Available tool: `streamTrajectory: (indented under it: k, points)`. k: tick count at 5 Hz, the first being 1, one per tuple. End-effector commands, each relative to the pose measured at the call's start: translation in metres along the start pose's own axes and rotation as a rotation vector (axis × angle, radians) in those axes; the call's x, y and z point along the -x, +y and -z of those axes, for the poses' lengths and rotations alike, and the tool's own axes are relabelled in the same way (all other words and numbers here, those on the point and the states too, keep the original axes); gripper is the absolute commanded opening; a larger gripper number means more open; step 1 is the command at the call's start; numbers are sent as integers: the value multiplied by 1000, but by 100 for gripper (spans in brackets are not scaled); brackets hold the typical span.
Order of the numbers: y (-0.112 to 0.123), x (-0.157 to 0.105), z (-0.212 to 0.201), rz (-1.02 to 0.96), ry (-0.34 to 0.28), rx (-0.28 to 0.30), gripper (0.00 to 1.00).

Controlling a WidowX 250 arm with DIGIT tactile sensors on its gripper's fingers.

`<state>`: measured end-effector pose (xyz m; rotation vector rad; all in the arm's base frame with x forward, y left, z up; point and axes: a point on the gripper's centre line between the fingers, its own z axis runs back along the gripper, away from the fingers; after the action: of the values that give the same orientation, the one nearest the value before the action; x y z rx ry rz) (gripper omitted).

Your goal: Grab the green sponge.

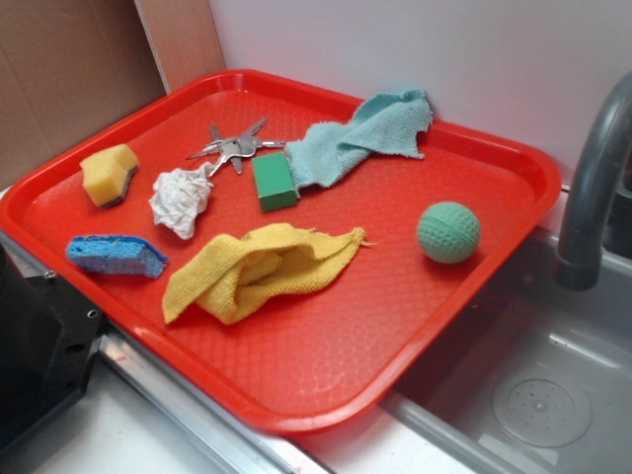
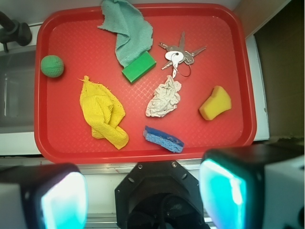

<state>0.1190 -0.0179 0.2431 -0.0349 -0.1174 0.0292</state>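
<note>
On the red tray (image 2: 47, 143), the green sponge (image 2: 138, 67) lies touching the teal cloth (image 2: 127, 29), near the keys (image 2: 178, 56). The gripper (image 2: 143, 195) hovers open, well apart; descending, a finger could snag the cloth or keys

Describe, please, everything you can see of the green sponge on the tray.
The green sponge is a small solid-green rectangular block with flat faces and fairly crisp edges; its surface looks matte and fine-grained. It lies flat on the red tray, towards the back, apparently undeformed. One end touches, or sits just under, the edge of the teal cloth. The bunch of keys lies close by but apart, as does the crumpled white paper. The gripper is open, back from the tray's near edge, well clear of the sponge.
</note>
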Motion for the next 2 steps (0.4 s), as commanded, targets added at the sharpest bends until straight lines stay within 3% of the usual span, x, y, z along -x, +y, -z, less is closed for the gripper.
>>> streamTrajectory:
  k: [1,2]
  points:
    - [0,0,0,0,0,0,100]
    - [51,-40,53,-223,62,-215,100]
